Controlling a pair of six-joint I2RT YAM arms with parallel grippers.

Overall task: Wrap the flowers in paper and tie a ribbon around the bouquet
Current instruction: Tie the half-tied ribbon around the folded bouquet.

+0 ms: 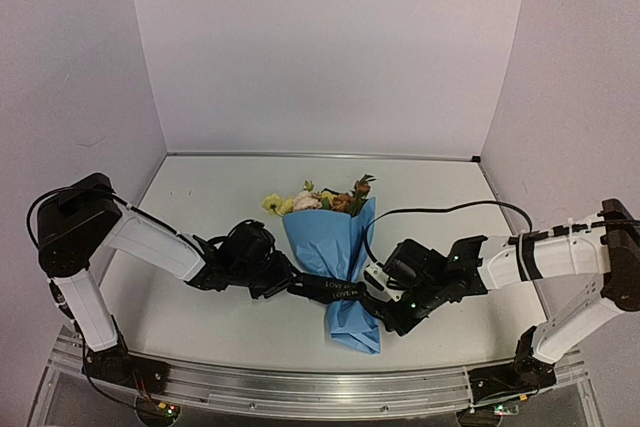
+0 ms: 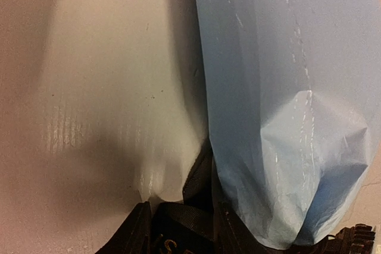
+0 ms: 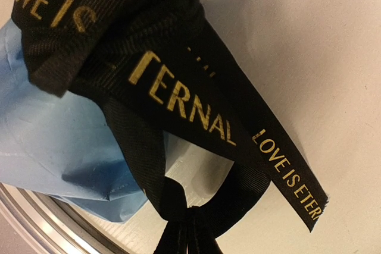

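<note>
The flowers (image 1: 318,199) are wrapped in the paper (image 1: 340,237), the bouquet (image 1: 335,259) laid mid-table, tail toward the near edge. The ribbon (image 1: 335,289) is drawn across its waist and clamped in the right gripper (image 1: 378,303); whether the left gripper (image 1: 290,285) is clamped cannot be told, and the tie is judged unfinished. The pale-grey table (image 1: 200,217) is boxed by white walls (image 1: 320,47).

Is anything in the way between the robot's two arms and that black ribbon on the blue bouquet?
Nothing visible does. The ribbon lies across the bouquet at its narrow part; the right end effector is shut on one end, and the left end effector sits right at the other end.
</note>
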